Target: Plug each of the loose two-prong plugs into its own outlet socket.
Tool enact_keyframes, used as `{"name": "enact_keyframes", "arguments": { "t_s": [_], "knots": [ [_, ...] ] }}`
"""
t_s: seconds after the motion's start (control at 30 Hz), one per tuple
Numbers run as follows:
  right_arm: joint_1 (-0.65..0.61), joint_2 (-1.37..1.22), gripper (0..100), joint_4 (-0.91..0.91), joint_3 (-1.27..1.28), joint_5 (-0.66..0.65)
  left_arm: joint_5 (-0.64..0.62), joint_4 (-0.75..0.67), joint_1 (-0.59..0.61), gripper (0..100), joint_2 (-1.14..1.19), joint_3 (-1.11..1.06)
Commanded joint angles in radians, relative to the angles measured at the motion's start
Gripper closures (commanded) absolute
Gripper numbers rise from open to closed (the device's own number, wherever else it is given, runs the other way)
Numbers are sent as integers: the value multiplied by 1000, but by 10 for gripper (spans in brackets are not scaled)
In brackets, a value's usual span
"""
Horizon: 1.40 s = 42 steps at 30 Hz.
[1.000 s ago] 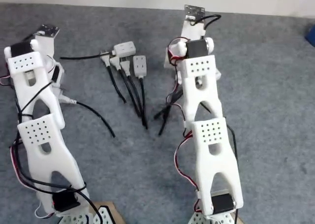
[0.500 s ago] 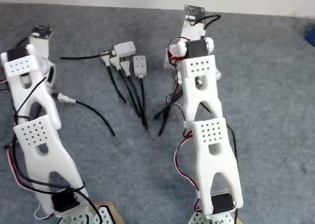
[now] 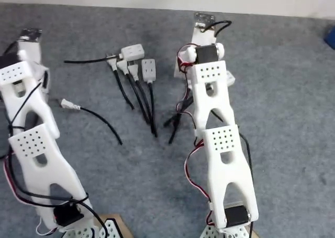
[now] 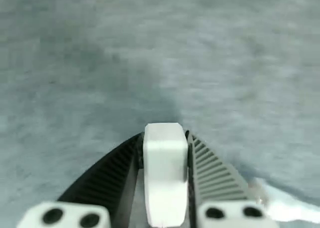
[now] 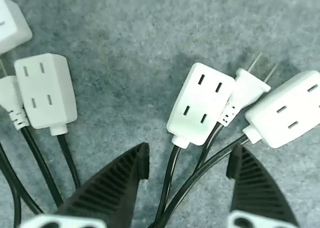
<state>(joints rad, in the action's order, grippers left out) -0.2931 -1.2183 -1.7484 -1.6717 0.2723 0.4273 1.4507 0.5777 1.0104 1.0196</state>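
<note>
Left gripper [image 4: 165, 136] jaws clamp a white block [image 4: 165, 183]; right gripper [image 5: 189, 155] jaws gape above a two-prong plug [image 5: 247, 87] and outlet socket [image 5: 200, 103]. Overhead, another plug [image 3: 66, 103] lies loose at left.

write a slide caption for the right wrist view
Right arm's jaws, open, over a loose plug lying between one socket block and another socket block on grey carpet.

The desk [image 3: 293, 91] is covered in grey, matt, coarse felt-like cloth. The outlet sockets [image 5: 200, 103] and the plug [image 5: 247, 90] are smooth white plastic with a faint sheen, and its prongs [image 5: 254, 62] look like bare metal. The cords [image 5: 170, 175] have a smooth black sheath. The right gripper [image 5: 190, 158] has ribbed, matt black plastic fingers [image 5: 115, 180]. The arms [image 3: 217, 138] are matt white plastic.
</note>
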Motion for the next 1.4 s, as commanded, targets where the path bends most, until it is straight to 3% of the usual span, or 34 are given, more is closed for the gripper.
{"name": "enact_keyframes", "arguments": {
  "t_s": [0.0, 0.13, 0.3, 0.47, 0.63, 0.77, 1.37],
  "knots": [
    [-2, 24, 742, -16, -87, -6, -17, -32, 79, 975, -41, 73],
    [-8, 25, 742, -16, -87, -11, -17, -54, 117, 956, -42, 74],
    [47, 25, 742, -18, -79, -12, -21, -55, 160, 800, -42, 74],
    [107, 18, 742, -18, -77, -15, -23, -143, 232, 787, -42, 74],
    [116, 28, 742, -19, -4, -258, -20, -161, 268, 787, -42, 71],
    [117, 68, 742, -19, 110, -265, -18, -137, 274, 787, -42, 70],
    [82, 892, 742, -16, 1132, -308, -23, -175, 591, 787, 54, 76]
  ]
}}
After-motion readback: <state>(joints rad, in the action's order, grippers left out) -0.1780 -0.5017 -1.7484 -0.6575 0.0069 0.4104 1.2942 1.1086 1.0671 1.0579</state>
